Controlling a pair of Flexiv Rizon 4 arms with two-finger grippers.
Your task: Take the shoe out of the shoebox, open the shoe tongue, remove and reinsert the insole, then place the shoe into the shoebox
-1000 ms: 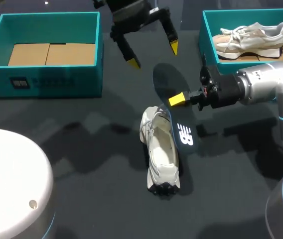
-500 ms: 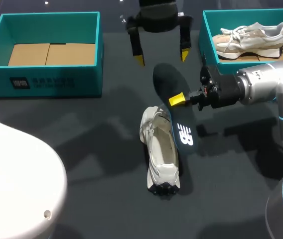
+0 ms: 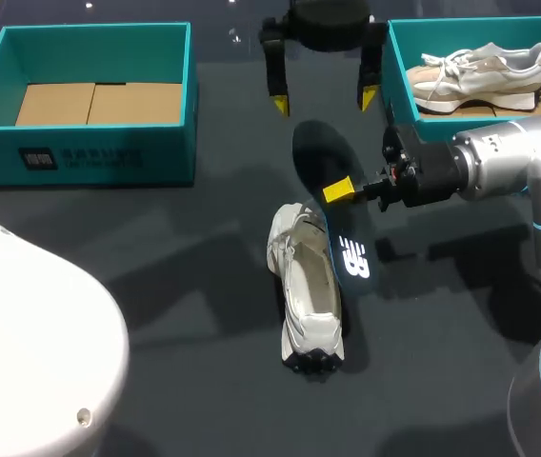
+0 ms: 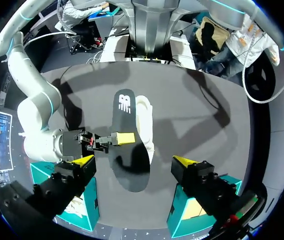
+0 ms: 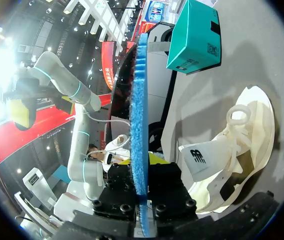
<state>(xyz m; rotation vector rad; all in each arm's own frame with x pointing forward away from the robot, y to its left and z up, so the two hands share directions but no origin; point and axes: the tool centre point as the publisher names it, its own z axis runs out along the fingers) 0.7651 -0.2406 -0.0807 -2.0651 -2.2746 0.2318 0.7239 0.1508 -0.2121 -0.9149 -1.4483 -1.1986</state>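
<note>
Two pale lace-up shoes: one shoe (image 3: 307, 290) out on the dark counter (image 3: 185, 314), opening upward; a second shoe (image 3: 480, 69) inside the right shoebox (image 3: 391, 67). One insole (image 3: 320, 157), long, flat and dark, with a white logo at the heel end and blue foam along its edge, close along the shoe's side. Pinched near its middle between the yellow tips of the right gripper (image 3: 339, 190), reaching in from the right. Left gripper (image 3: 323, 95) spread wide above the insole's far end, holding nothing. Two teal boxes in all; brown cardboard (image 3: 94, 103) lining the left shoebox (image 3: 90, 152).
</note>
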